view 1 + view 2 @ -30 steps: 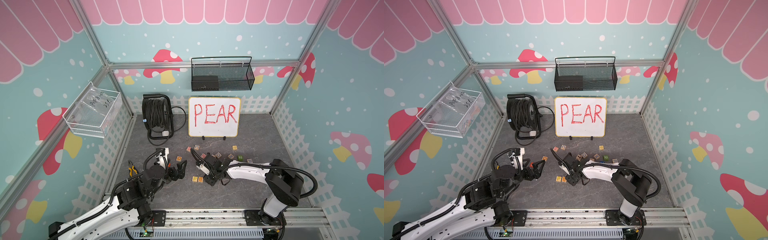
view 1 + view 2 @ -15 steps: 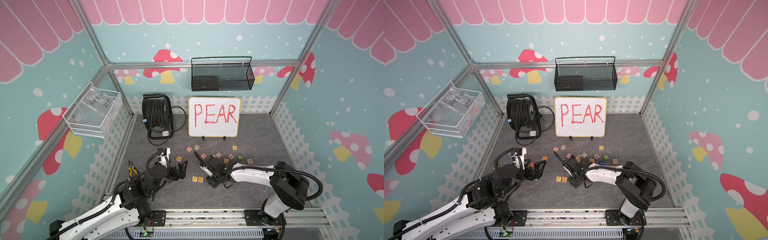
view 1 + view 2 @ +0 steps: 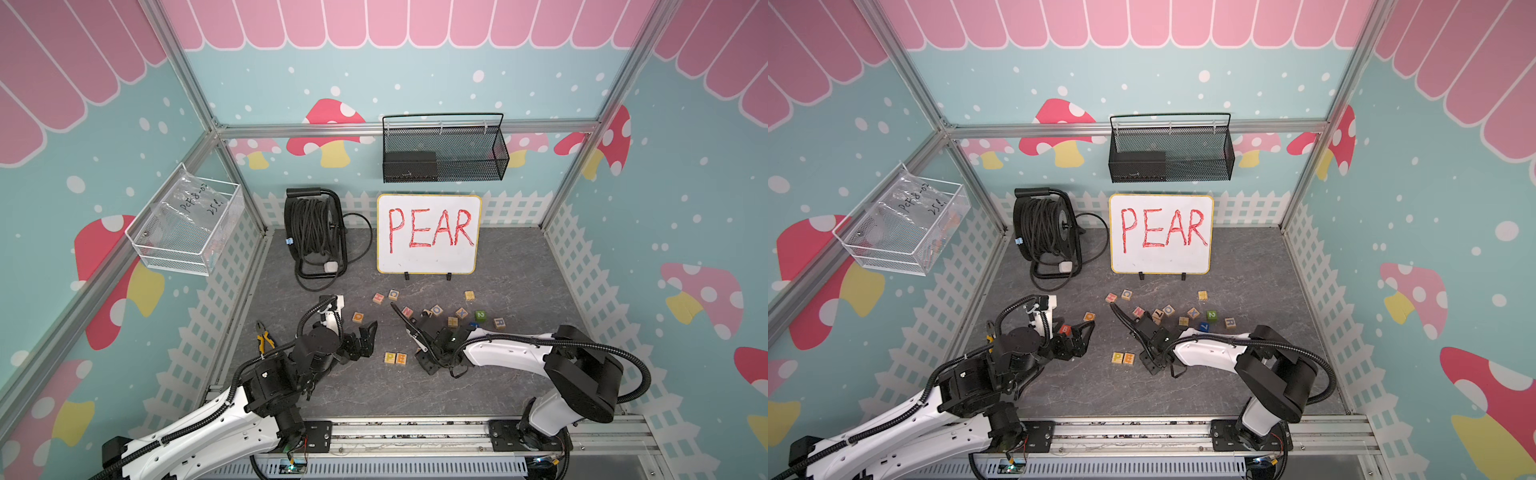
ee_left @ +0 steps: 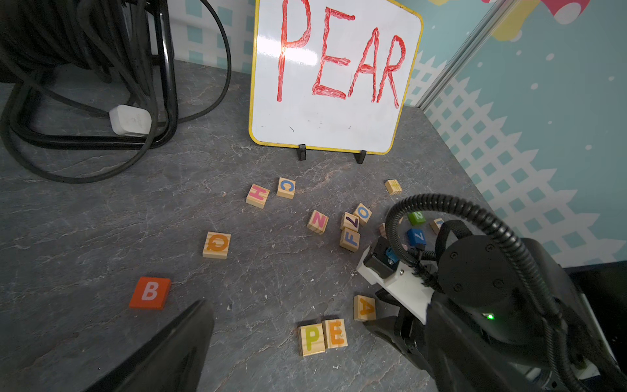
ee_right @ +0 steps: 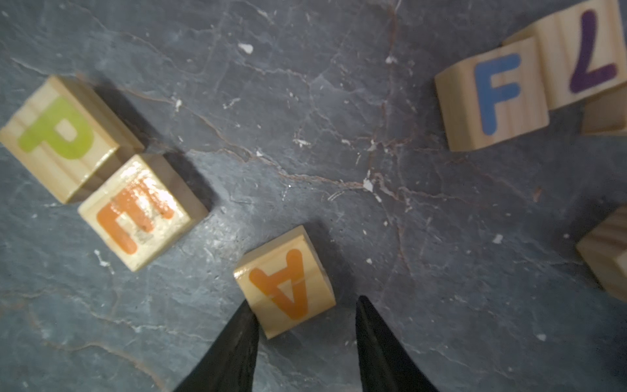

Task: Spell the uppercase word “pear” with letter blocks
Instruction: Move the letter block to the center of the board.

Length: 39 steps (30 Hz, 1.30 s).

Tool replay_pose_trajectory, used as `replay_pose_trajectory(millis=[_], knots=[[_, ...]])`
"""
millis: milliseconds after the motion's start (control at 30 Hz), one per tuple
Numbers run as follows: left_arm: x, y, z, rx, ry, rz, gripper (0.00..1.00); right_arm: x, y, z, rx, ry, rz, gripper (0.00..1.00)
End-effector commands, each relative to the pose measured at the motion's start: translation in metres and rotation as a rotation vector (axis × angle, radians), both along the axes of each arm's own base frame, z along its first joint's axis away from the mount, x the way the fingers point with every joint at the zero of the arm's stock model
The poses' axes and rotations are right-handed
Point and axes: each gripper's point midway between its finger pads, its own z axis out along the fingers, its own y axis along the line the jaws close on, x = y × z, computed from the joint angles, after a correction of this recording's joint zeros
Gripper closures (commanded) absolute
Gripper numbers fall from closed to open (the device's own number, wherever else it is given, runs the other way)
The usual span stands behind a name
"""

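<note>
The P block [image 3: 390, 358] and the E block [image 3: 401, 358] lie side by side near the front of the floor; they also show in the left wrist view, P block [image 4: 312, 336] and E block [image 4: 336, 333]. The A block [image 5: 285, 283] lies flat just right of the E, A block [image 4: 364, 308]. My right gripper [image 5: 305, 302] is open, low over the floor; one fingertip touches the A's corner and the other stands clear. The blue R block [image 3: 499, 322] sits far right. My left gripper [image 3: 368, 338] hovers open and empty to the left of P.
Loose letter blocks [image 3: 436, 309] are scattered behind the right gripper, and an F block [image 5: 495, 98] lies close to it. A red B tile [image 4: 150, 292] and a Q block [image 4: 217, 245] lie near the left gripper. Behind stand the whiteboard [image 3: 428, 232] and a cable reel [image 3: 313, 232]; pliers [image 3: 264, 340] lie beside the left arm.
The right arm has shifted slightly back to the right, its gripper staying low by the A block. The left arm has barely moved.
</note>
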Motion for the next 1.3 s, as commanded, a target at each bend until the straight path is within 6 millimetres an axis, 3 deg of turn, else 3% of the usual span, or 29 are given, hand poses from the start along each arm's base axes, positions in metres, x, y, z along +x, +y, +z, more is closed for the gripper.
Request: replay_pose_trajectory(millis=[0,400,700,967,1133,1267], knots=[[0.005,-0.002,0.017,-0.024,-0.036,0.01,0.0,-0.013,-0.033,-0.018,-0.113,0.043,-0.049,0.52],[0.019,-0.025,0.025,-0.02,-0.06,-0.048,0.0,0.004,-0.058,-0.019,-0.126,0.022,-0.195,0.52],[0.023,-0.023,0.029,-0.018,-0.072,-0.047,0.0,0.025,-0.033,-0.013,-0.039,0.001,-0.21,0.53],[0.021,-0.019,0.025,-0.028,-0.063,-0.047,0.0,0.037,-0.026,0.003,0.011,-0.048,-0.267,0.53],[0.018,-0.017,0.025,-0.042,-0.061,-0.049,0.0,0.036,-0.041,0.014,-0.001,-0.064,-0.366,0.54],[0.015,-0.018,0.025,-0.054,-0.059,-0.062,0.0,0.033,-0.033,0.027,0.118,-0.042,-0.451,0.53]])
